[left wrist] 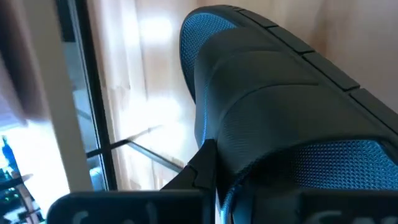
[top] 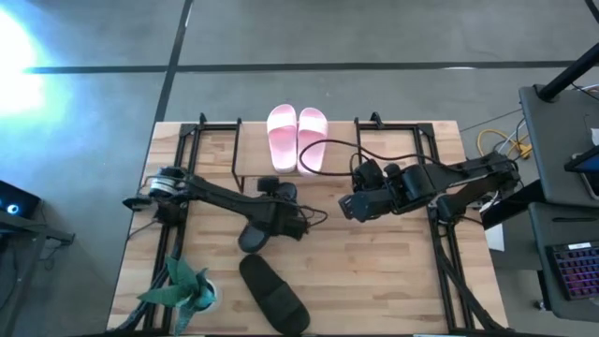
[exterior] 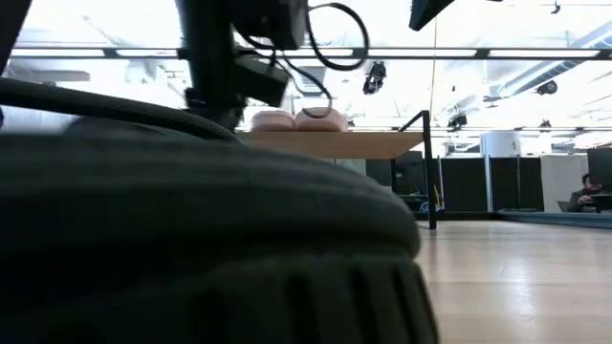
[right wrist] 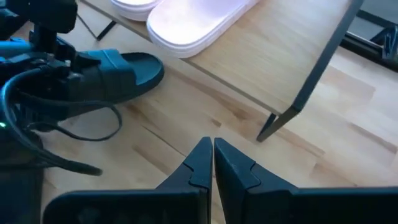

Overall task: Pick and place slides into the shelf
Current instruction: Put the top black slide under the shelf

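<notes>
The light pink pair (top: 297,139) lies side by side on the shelf's top board (right wrist: 273,56) at the table's far middle. It also shows in the low view (exterior: 296,119). My left gripper (top: 284,221) is shut on one dark slide (top: 255,236) just in front of the shelf, low over the table. That slide also shows in the right wrist view (right wrist: 121,73). The other dark slide (top: 273,295) lies flat near the front edge and fills the low view (exterior: 191,239). My right gripper (top: 344,206) is shut and empty, to the right of the held slide. My left gripper holds the dark slide by its broad strap (left wrist: 280,118), about midway along the slide. One finger (left wrist: 204,165) shows at the strap's edge, and the strap hides the fingertips. The fingers come from the table's left, slanting down. Whether the sole touches the table, I cannot tell.
A green leafy plant (top: 182,290) stands at the near left corner. The shelf's thin black right-end leg stands just on the far side of my right gripper. Black frame rails (top: 440,243) run along both sides of the table. Bare wood (top: 374,281) lies at the near right.
</notes>
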`<state>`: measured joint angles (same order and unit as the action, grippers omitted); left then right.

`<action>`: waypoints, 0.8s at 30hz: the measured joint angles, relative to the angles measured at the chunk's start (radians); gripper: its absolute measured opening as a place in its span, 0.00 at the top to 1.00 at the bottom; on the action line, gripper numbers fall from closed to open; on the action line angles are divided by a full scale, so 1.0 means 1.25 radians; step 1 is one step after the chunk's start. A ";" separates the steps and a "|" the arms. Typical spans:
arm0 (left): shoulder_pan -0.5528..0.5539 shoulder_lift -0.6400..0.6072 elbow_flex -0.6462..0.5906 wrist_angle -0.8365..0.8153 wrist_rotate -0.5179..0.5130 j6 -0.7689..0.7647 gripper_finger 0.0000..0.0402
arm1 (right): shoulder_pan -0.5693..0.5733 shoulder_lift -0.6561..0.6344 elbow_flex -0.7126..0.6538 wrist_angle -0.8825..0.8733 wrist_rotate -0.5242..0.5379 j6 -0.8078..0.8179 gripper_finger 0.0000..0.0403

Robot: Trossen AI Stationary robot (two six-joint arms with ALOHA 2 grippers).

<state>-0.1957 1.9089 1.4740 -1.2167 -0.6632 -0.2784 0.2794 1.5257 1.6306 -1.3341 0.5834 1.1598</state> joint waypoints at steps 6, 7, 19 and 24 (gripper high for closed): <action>0.028 0.024 0.044 0.021 -0.031 -0.005 1.00 | 0.000 0.000 -0.015 -0.001 0.004 0.016 0.98; 0.035 0.025 0.047 0.019 -0.027 -0.006 1.00 | 0.000 0.000 -0.016 -0.001 0.004 0.016 0.98; 0.057 0.025 0.046 0.008 -0.001 -0.052 0.85 | 0.000 0.000 -0.017 -0.004 0.010 0.002 0.98; 0.053 0.025 0.046 0.009 0.006 -0.045 0.76 | 0.000 0.000 -0.017 -0.015 0.010 -0.012 0.98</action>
<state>-0.1289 1.9404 1.5318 -1.2055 -0.6552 -0.3344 0.2794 1.5253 1.6096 -1.3527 0.5964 1.1446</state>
